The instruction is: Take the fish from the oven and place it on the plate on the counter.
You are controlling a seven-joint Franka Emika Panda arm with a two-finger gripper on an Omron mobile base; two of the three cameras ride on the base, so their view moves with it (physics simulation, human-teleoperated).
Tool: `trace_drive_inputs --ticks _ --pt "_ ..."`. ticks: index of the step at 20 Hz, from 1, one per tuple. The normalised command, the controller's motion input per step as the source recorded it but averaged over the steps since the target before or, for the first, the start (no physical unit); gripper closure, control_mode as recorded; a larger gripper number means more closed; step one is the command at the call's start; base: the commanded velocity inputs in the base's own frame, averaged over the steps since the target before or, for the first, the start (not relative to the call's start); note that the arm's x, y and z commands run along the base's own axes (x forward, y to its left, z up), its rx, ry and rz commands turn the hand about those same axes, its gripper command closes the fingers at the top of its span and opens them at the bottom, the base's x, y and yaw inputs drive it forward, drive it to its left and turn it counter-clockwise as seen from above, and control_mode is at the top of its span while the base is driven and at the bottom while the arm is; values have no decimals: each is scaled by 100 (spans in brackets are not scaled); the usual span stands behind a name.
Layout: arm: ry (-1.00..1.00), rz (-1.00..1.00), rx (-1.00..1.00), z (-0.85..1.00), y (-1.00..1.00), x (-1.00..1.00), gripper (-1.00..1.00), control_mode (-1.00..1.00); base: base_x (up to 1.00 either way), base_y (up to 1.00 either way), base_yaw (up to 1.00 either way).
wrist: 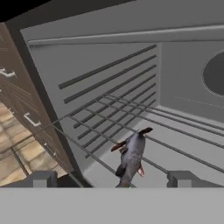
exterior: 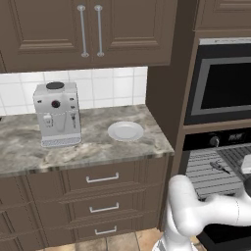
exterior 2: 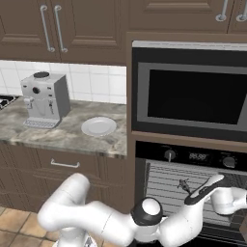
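The fish (wrist: 131,157), small and dark grey, lies on the wire rack (wrist: 175,131) inside the black oven (wrist: 109,65). My gripper (wrist: 112,178) is open, its two fingertips wide apart on either side of the fish's near end, not touching it. From the base views the fish (exterior: 219,167) (exterior 2: 184,185) is a tiny shape on the rack of the oven (exterior: 215,142) (exterior 2: 193,157), with my arm (exterior 2: 212,188) reaching in from the right. The white plate (exterior: 126,131) (exterior 2: 99,126) sits bare on the counter (exterior: 98,149) (exterior 2: 67,137), left of the oven.
A grey coffee machine (exterior: 56,115) (exterior 2: 44,99) stands on the counter left of the plate. A silver-framed dark-window appliance (exterior: 223,83) (exterior 2: 190,91) sits above the oven. Brown drawers (exterior: 103,179) lie under the counter and wall cabinets (exterior: 90,29) hang above it.
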Motion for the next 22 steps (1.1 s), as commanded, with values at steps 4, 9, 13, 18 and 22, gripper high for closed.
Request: trace_drive_inputs --ticks 4,9,13,18,22 --pt "0 -5 1 -55 19 11 -100 -100 0 0 0" --pt "-2 -8 4 -58 20 17 -100 -100 0 0 0" --pt "-4 -10 0 -44 30 19 -100 -100 0 0 0" --pt "-3 -6 3 -42 28 3 -100 -100 0 0 0" --pt "0 -2 5 -52 24 -1 -100 -100 0 0 0"
